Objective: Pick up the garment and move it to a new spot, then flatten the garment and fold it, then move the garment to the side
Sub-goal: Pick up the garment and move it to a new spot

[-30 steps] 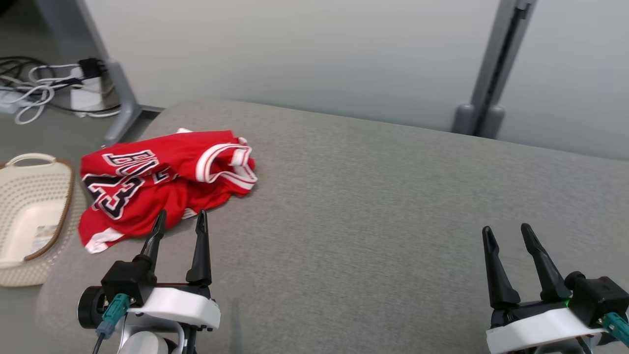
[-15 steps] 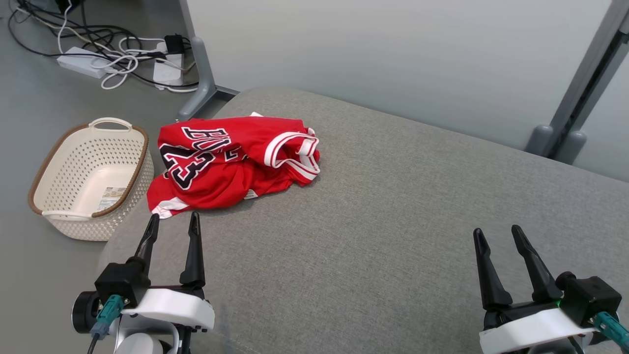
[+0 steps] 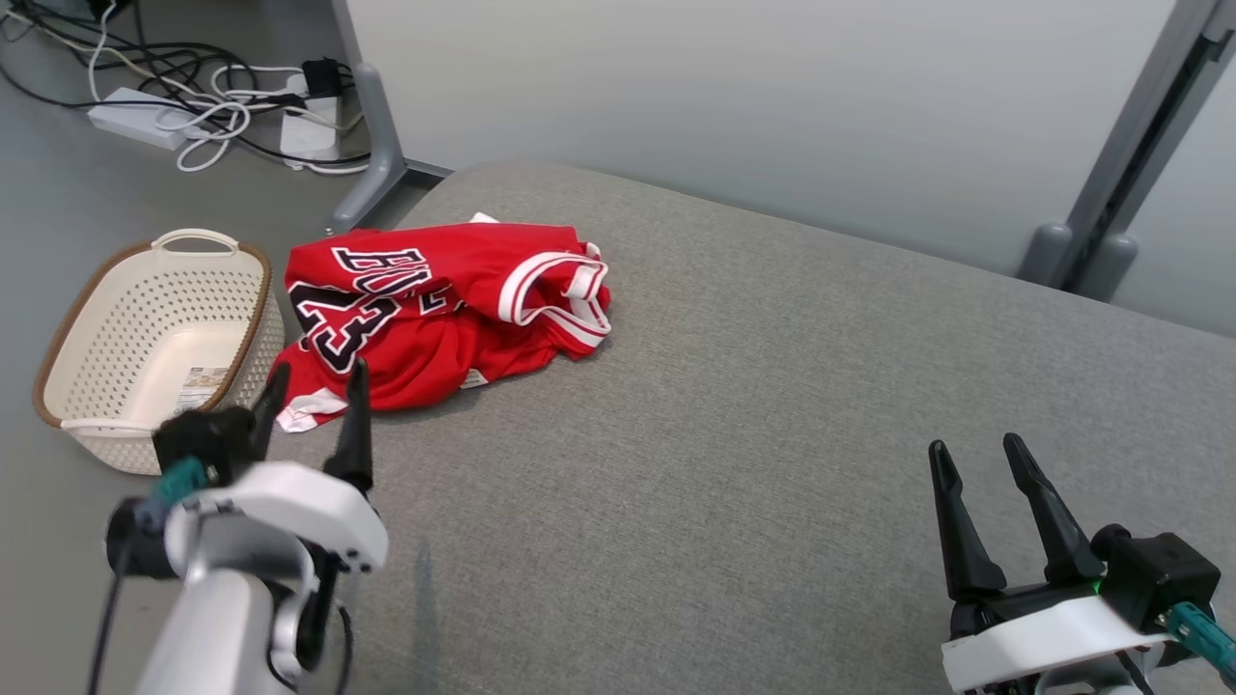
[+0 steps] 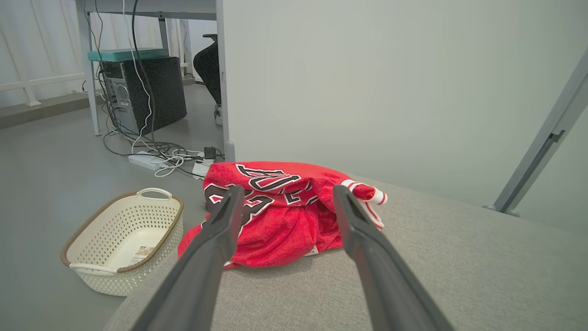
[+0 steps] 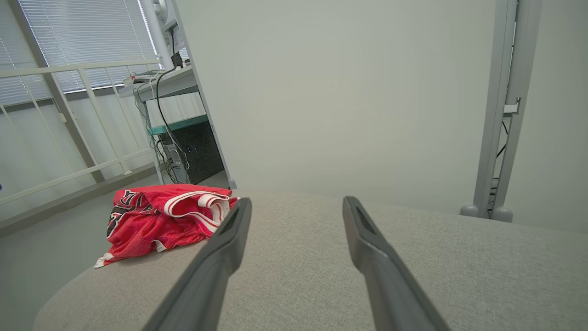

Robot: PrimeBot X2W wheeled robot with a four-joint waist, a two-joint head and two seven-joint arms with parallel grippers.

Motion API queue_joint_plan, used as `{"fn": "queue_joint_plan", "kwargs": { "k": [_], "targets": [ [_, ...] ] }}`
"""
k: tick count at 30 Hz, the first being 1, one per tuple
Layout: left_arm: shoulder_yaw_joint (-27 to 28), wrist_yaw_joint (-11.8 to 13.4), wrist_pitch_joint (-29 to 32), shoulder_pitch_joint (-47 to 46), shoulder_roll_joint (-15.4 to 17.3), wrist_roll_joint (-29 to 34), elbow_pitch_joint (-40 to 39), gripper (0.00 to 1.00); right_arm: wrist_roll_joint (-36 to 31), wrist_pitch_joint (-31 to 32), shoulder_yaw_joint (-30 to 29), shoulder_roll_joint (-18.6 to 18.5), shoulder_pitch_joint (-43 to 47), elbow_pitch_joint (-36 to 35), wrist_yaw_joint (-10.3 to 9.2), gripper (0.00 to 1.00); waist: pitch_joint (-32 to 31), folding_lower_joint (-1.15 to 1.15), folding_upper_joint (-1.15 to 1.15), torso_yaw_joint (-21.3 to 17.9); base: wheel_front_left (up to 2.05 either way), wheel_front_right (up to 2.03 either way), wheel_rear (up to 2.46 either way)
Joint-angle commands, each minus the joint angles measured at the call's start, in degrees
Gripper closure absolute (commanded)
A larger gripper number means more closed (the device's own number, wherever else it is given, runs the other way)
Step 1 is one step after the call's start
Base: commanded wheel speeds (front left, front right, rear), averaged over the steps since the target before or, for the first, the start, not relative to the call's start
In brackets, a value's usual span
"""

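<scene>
The crumpled red jersey point(image 3: 435, 309) lies on the grey tabletop point(image 3: 734, 405) at the edge nearest the basket point(image 3: 58, 338). My left gripper point(image 3: 317, 376) hangs spread just short of its hem; the right gripper point(image 3: 973, 446), also spread, sits well away from the basket. I reckon a shallow pinch could catch one layer and drag the jersey off into the basket.

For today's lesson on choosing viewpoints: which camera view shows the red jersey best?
The head view: almost all of the red jersey shows from above. The left wrist view has it partly behind the left gripper's fingers; the right wrist view shows it small, side-on, at left.
</scene>
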Motion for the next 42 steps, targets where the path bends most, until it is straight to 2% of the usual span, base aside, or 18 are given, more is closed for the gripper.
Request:
{"fn": "queue_joint_plan", "kwargs": {
  "k": [1,8,16,23,24,26,32,40,41,42],
  "targets": [
    [0.43,-0.34,1.53,-1.65,0.80,-0.51,0.26,0.00,0.26,0.13,0.04,-0.40,-0.60,-0.30,0.13,0.00,0.35,0.00,0.00,-0.70,0.00,0.00,0.00],
    [1.91,-1.81,16.95,-12.05,5.36,-4.33,4.09,0.00,-0.38,1.18,0.03,-1.20,-2.51,-1.60,0.13,0.00,3.79,0.00,0.00,-4.54,0.00,0.00,0.00],
    [3.30,-3.45,26.91,-24.46,9.67,-7.35,14.42,0.00,-1.28,2.53,0.45,-1.88,-5.86,-3.80,0.12,0.00,9.84,0.00,0.00,-9.98,0.00,0.00,0.00],
    [3.85,-4.70,30.12,-32.89,13.57,-8.04,23.31,0.00,-1.95,2.79,1.09,-1.81,-9.14,-4.74,0.13,0.00,15.10,0.00,0.00,-14.97,0.00,0.00,0.00],
    [3.90,-5.39,31.43,-34.71,14.99,-8.56,26.41,0.00,-2.13,2.65,1.58,-1.62,-9.94,-4.67,0.12,0.00,16.31,0.00,0.00,-16.76,0.00,0.00,0.00],
    [4.18,-5.69,32.35,-35.57,15.52,-9.31,28.25,0.00,-2.18,2.47,1.46,-1.56,-10.29,-4.58,0.13,0.00,16.77,0.00,0.00,-17.51,0.00,0.00,0.00],
    [3.62,-6.91,36.25,-37.16,20.36,-9.52,38.29,0.00,-2.27,1.40,0.15,-1.63,-11.41,-4.28,0.13,0.00,18.51,0.00,0.00,-22.33,0.00,0.00,0.00],
    [3.63,-7.85,36.85,-35.61,21.87,-11.21,44.38,0.00,-2.16,0.98,0.59,-1.24,-11.33,-4.42,0.12,0.00,19.94,0.00,0.00,-24.65,0.00,0.00,0.00],
    [3.45,-7.85,36.69,-35.57,21.86,-11.31,44.78,0.17,-2.20,0.88,0.55,-1.23,-11.31,-4.40,0.13,0.00,20.11,0.00,0.00,-24.71,0.00,0.00,0.00],
    [3.24,-7.91,36.40,-35.60,22.03,-11.50,45.07,0.47,-2.24,0.80,0.54,-1.24,-11.35,-4.36,0.12,0.00,20.29,0.00,0.00,-24.76,0.00,0.00,0.00]
  ]
}}
